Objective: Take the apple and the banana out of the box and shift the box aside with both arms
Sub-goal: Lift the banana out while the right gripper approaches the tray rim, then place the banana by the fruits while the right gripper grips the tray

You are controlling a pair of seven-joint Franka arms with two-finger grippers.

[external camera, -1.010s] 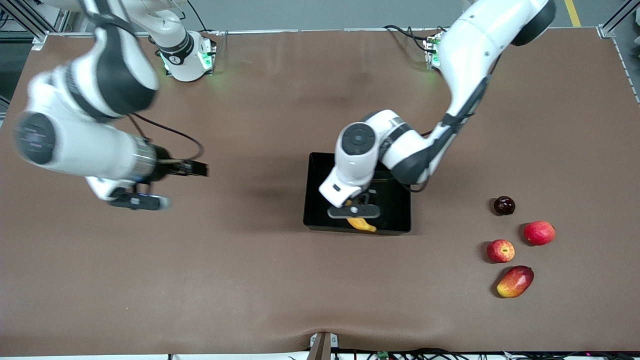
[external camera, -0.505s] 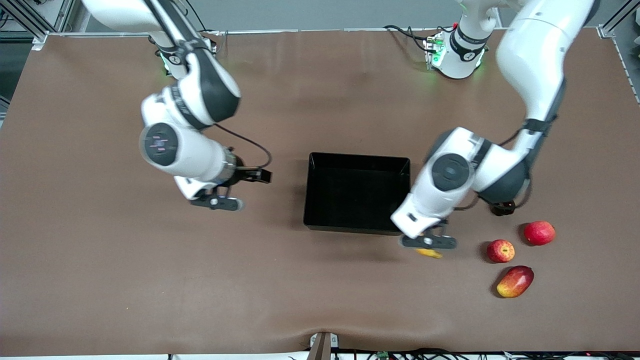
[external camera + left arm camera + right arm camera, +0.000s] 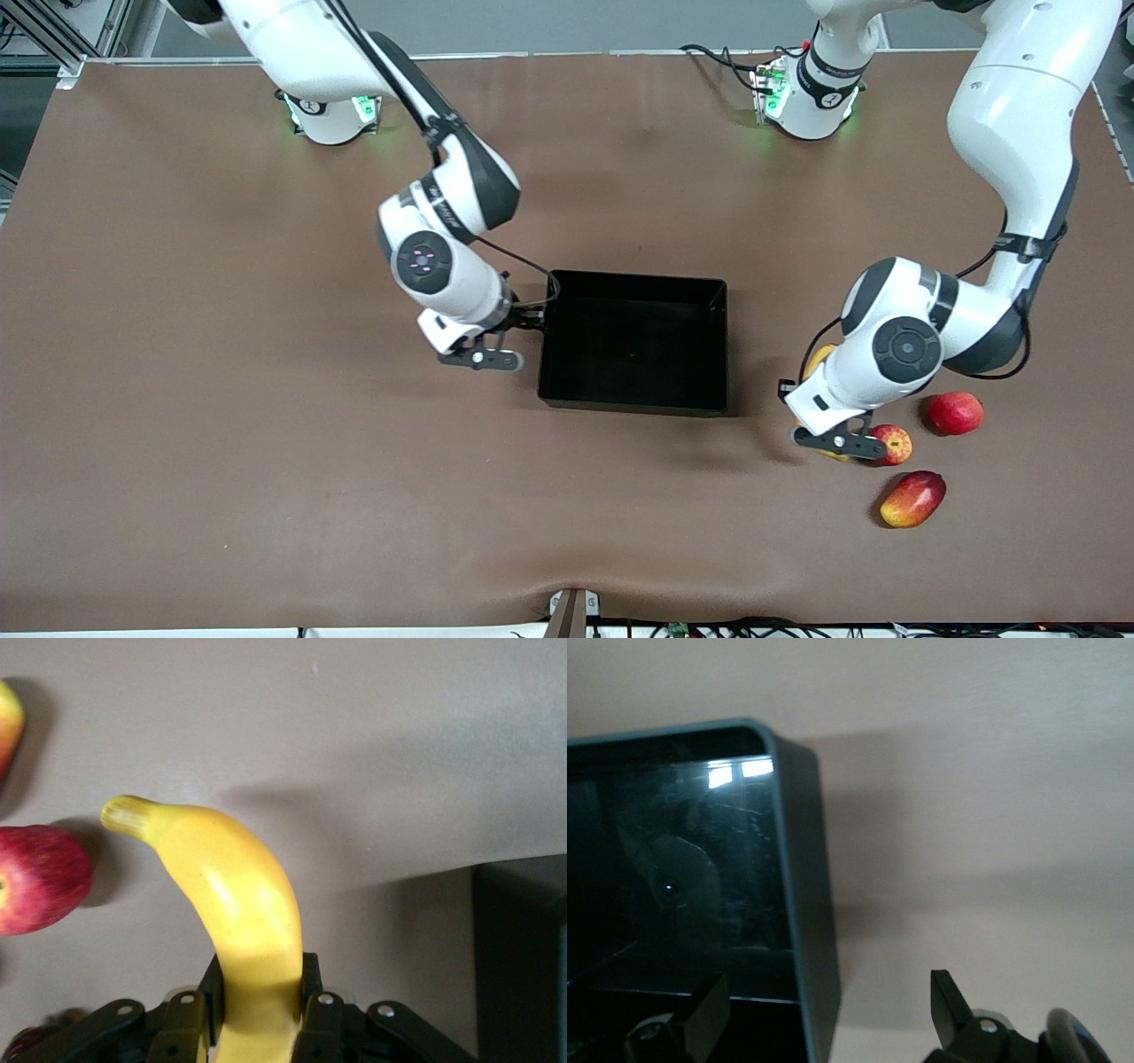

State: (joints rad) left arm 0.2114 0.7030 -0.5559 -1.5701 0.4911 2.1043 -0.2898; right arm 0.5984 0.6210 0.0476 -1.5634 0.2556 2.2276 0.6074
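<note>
Brown tabletop carries the box at centre; the left gripper pinches the banana at its four o'clock beside the apple, while the right gripper, fingers spread, straddles the box wall at nine o'clock.

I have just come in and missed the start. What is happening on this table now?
The left pincer is shut on the banana and holds it over the table beside the apple, outside the box. The box holds no fruit. The right pincer is open and straddles the box wall at the right arm's end. A mango and a larger red fruit lie near the apple.
</note>
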